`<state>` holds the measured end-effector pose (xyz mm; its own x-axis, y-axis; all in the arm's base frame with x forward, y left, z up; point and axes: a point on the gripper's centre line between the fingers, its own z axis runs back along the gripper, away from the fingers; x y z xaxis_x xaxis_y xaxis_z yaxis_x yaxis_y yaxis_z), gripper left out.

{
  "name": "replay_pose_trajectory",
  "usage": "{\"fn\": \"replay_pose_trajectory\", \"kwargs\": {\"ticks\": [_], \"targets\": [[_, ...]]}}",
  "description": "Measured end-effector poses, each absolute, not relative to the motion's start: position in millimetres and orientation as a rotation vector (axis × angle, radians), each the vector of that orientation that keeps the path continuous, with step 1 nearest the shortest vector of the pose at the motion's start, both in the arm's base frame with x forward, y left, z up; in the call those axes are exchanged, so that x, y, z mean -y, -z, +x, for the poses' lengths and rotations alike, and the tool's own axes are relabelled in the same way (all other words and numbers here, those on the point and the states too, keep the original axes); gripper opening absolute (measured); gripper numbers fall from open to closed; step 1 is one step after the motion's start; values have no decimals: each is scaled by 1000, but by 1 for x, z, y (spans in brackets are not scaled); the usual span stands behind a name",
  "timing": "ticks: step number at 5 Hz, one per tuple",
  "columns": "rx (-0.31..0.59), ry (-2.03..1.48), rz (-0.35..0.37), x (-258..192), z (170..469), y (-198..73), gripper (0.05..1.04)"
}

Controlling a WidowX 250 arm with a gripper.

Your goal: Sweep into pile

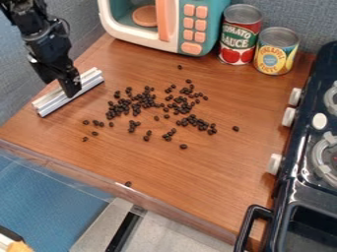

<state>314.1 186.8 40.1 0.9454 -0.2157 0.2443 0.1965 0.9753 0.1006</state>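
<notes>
1. The pincer (70,91) is at the pale ridged bar (54,102), above the left part of the desk (217,182); I cannot tell how far open it is or whether it has hold of the bar.
2. The dark beans (141,100) lie loosely scattered across the middle of the desk, beside the bar, some in clumps, with 1 stray bean (128,184) near the front edge.
3. Behind them stand a toy microwave (215,15) and 2 cans (239,43).
4. A black toy stove (306,115) is at the right.
</notes>
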Motion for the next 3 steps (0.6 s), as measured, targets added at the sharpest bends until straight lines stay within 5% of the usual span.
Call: {"fn": "replay_pose_trajectory", "kwargs": {"ticks": [3], "targets": [[236,209,52,-185,328,-32,1000]]}}
